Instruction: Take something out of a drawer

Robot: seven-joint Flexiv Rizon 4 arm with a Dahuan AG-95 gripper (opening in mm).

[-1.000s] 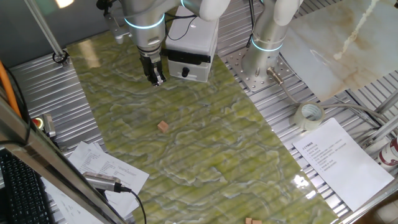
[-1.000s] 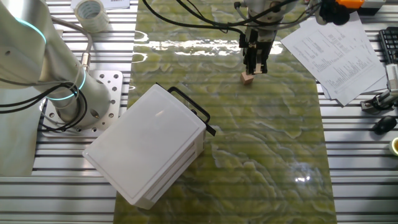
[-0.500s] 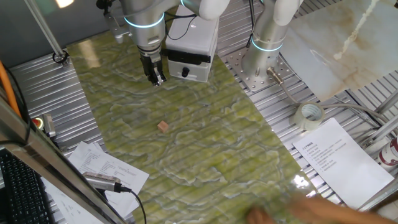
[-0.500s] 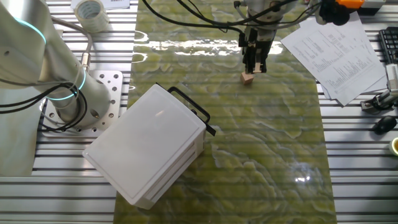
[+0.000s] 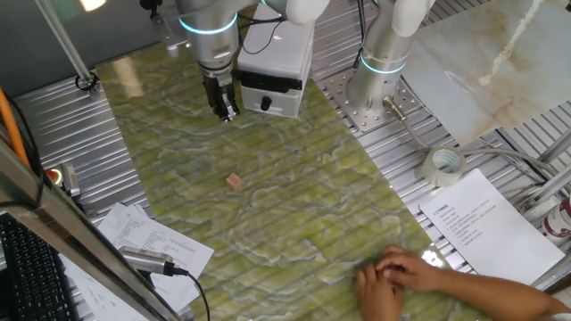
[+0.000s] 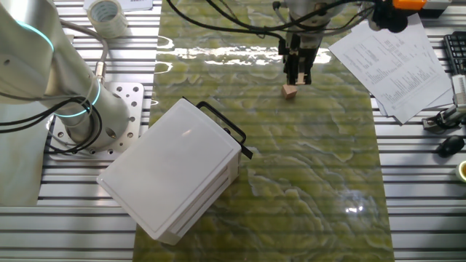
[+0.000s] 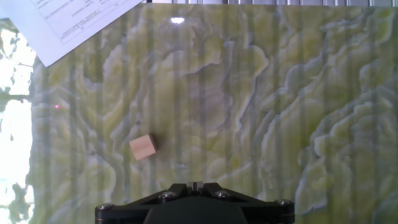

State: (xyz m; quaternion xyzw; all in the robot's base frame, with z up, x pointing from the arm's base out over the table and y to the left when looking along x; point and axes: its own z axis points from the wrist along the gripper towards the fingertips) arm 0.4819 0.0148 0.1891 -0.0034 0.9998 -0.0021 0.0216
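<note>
A small tan wooden block (image 5: 234, 181) lies alone on the green marbled mat, also seen from the other side (image 6: 290, 90) and in the hand view (image 7: 143, 147). My gripper (image 5: 226, 112) hangs above the mat, between the block and the white box, its fingers together with nothing between them. In the other fixed view the gripper (image 6: 297, 77) hovers just over the block. The drawer (image 5: 270, 96) with its black bar handle (image 6: 227, 129) sits in the white box (image 6: 171, 171); its inside is hidden.
A person's hand (image 5: 406, 275) rests on the mat's front right corner. A tape roll (image 5: 443, 166) and a printed sheet (image 5: 486, 227) lie to the right. The arm's base (image 5: 379, 85) stands beside the box. Papers (image 6: 397, 58) border the mat.
A person's hand has come in over the mat's front edge, covering the spot where another block lay. My gripper has shifted very slightly; the block on the mat has not moved.
</note>
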